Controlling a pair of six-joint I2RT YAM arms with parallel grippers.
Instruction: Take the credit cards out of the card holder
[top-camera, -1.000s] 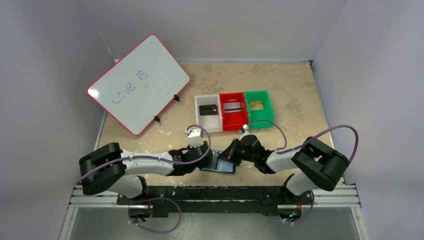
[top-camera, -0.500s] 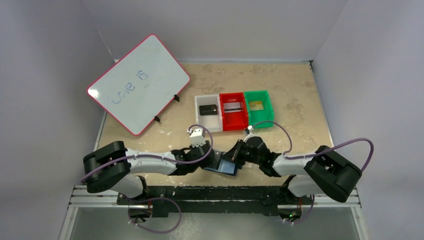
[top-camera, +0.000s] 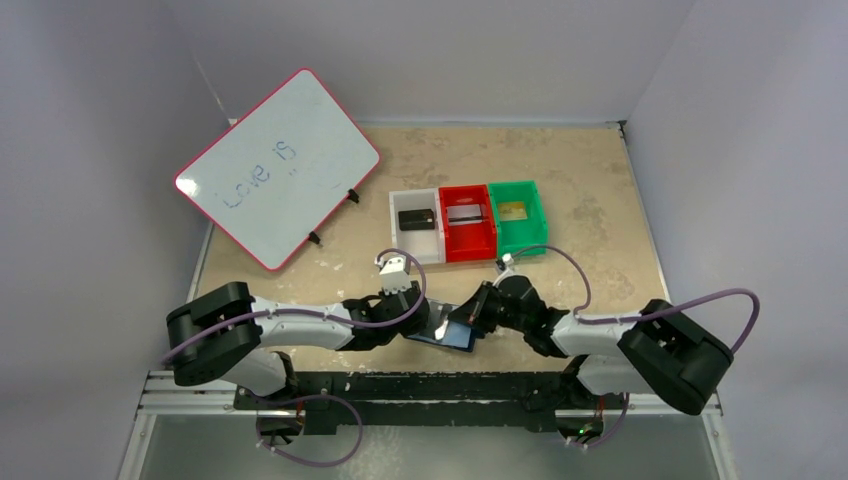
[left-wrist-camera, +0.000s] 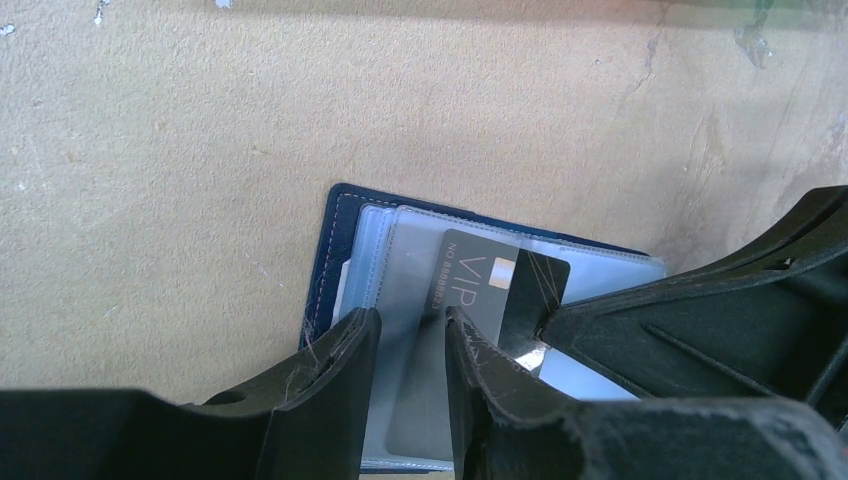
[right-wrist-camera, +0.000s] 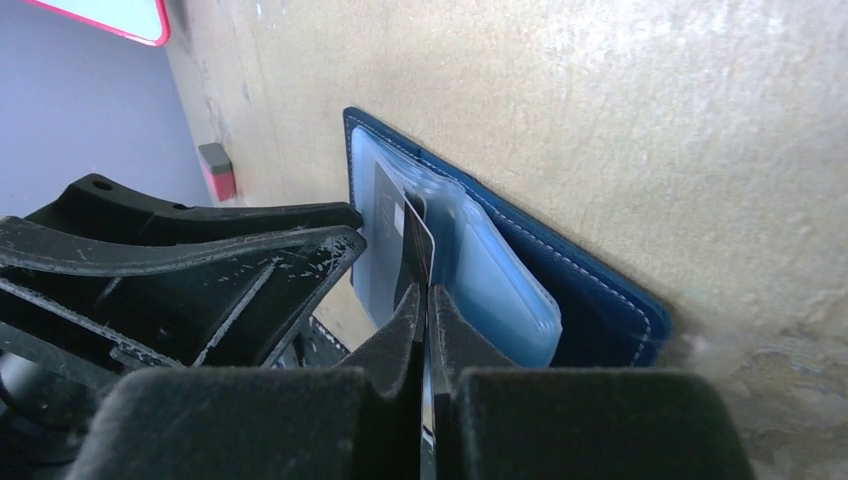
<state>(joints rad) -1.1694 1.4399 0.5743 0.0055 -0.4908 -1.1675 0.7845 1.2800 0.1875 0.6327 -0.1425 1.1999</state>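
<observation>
The card holder (left-wrist-camera: 340, 250) lies open and flat on the table (top-camera: 580, 190), between the two arms at its near edge, with a dark card (left-wrist-camera: 490, 285) part-way out of a clear pocket. The right gripper (right-wrist-camera: 425, 300), jaws pinched together on that card's edge, is placed to draw it out. The left gripper (left-wrist-camera: 410, 345), jaws slightly apart, presses on the pocket leaf, apparently to steady the holder; three bins (top-camera: 467, 222) stand beyond.

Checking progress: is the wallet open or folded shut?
Open: the wallet lies spread flat, clear pockets facing up with a dark card showing.
</observation>
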